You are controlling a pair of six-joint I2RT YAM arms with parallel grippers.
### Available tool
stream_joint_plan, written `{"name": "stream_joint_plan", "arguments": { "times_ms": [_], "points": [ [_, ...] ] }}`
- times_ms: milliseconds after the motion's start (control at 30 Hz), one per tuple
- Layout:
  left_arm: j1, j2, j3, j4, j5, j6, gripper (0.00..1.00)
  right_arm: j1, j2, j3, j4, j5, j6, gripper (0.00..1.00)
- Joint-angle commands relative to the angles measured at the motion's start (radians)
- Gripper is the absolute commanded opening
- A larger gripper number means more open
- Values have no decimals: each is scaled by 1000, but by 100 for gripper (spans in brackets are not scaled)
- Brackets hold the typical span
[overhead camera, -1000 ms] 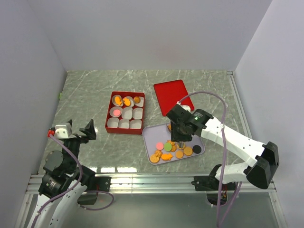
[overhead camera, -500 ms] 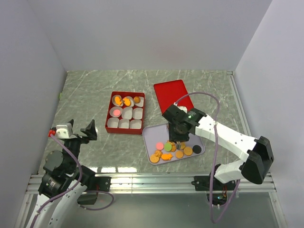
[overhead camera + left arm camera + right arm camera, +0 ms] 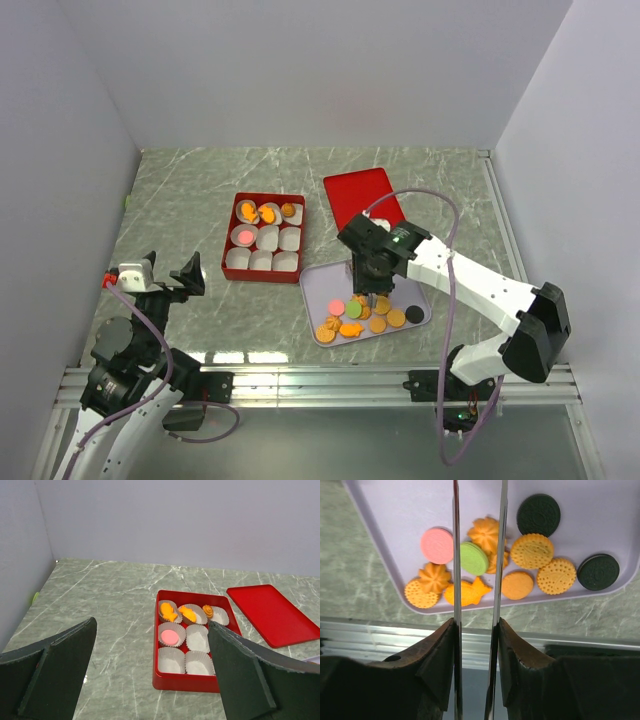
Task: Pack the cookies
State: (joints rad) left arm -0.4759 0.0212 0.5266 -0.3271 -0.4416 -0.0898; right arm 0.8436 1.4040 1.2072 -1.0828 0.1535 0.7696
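Cookies [image 3: 360, 318] lie loose on a lavender tray [image 3: 315, 285]: orange ones, a pink one [image 3: 437, 545], a green one [image 3: 474, 558] and two black ones [image 3: 538, 514]. My right gripper [image 3: 368, 296] hovers over them, its two thin metal blades [image 3: 455, 540] closed on a cookie; the green cookie lies below the gap. A red box [image 3: 228, 240] of white paper cups holds three orange cookies [image 3: 168, 612] and a pink one [image 3: 170, 637]. My left gripper [image 3: 165, 275] is open and empty near the front left, facing the box [image 3: 190, 684].
The red lid [image 3: 365, 200] lies flat behind the tray, to the right of the box; it also shows in the left wrist view [image 3: 272, 612]. White walls close in the table at back and sides. A metal rail [image 3: 395, 632] runs along the near edge.
My right gripper has shifted slightly left over the tray, toward the green cookie. The left arm has barely moved.
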Motion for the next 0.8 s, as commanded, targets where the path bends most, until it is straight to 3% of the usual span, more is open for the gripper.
{"name": "stream_joint_plan", "arguments": {
  "times_ms": [0,367,767],
  "points": [
    [-4,-4,-5,10,-2,13,99,-8,-11,90,-35,21,22,37],
    [-4,-6,-5,10,0,13,99,-5,-22,281,-75,-17,10,37],
    [-3,-4,-5,10,-16,9,99,-3,188,623,-75,-94,-75,37]
  ]
}}
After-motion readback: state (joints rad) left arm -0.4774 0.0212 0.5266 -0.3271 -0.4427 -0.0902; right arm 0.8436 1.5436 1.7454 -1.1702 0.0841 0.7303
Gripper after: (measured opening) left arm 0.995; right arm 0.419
